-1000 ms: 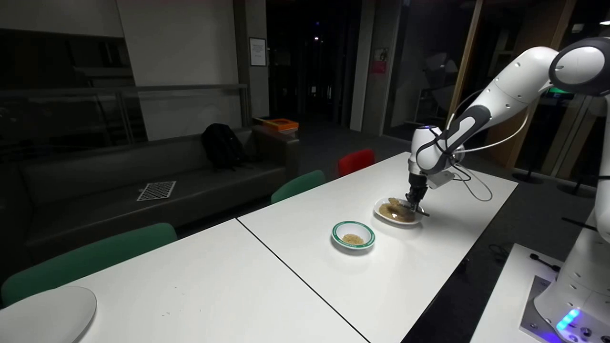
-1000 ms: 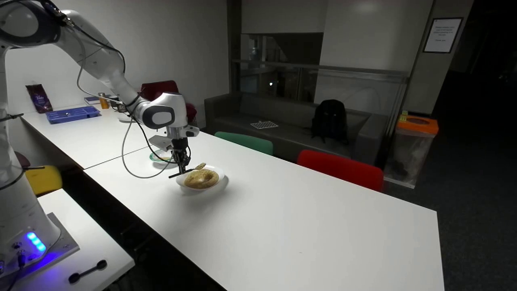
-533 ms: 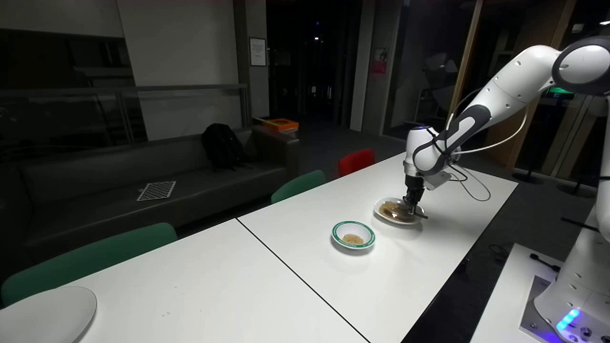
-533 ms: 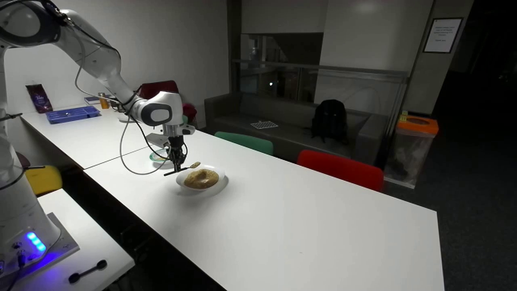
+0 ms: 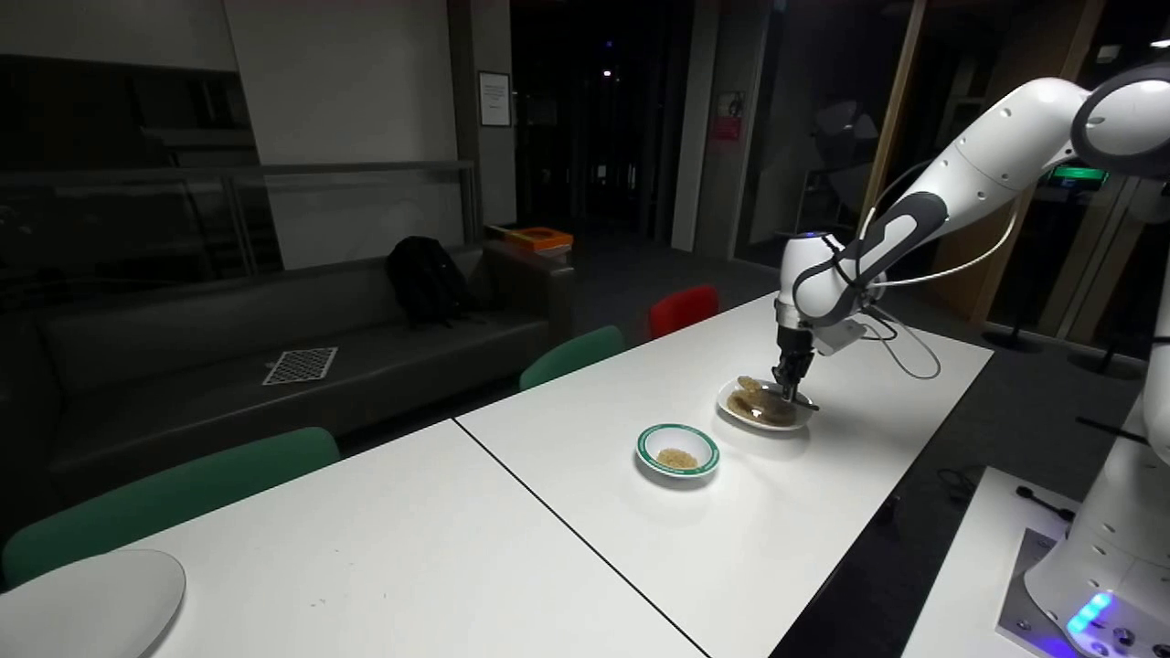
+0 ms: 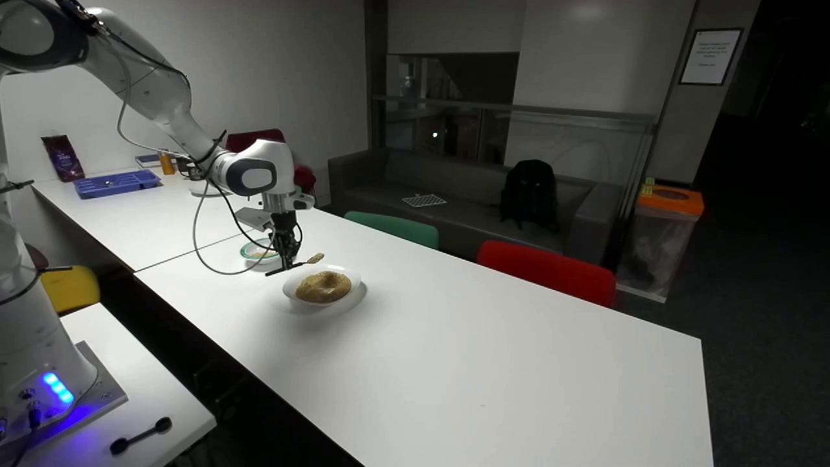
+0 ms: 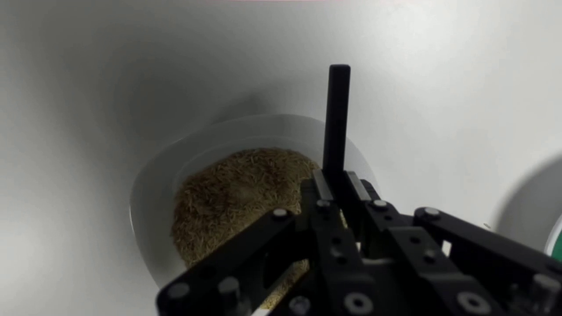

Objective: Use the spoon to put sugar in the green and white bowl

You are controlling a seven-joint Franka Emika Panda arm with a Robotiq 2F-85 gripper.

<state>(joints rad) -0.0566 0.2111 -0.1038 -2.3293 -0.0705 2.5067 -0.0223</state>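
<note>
My gripper (image 7: 341, 186) is shut on the dark handle of the spoon (image 7: 337, 114). It also shows in both exterior views (image 5: 790, 391) (image 6: 287, 263). The spoon's end carries a tan load (image 6: 316, 258) and is held above the white dish's edge; in the wrist view the fingers hide it. The sugar (image 7: 246, 193) is a brownish heap, grain-like up close, with a hollow, in the white dish (image 7: 149, 210). The green and white bowl (image 5: 678, 440) (image 6: 246, 253) stands beside that dish with a small tan heap inside. In an exterior view it is partly behind the gripper.
A large pale plate (image 5: 91, 603) lies at the table's near corner. A blue tray (image 6: 117, 183), a dark purple packet (image 6: 63, 157) and small items stand at the table's far end. Green and red chairs (image 6: 548, 272) line the long side. A loose cable (image 6: 194, 240) hangs from the arm.
My gripper has risen a little with the loaded spoon and shifted slightly away from the middle of the white dish. The dishes have not moved.
</note>
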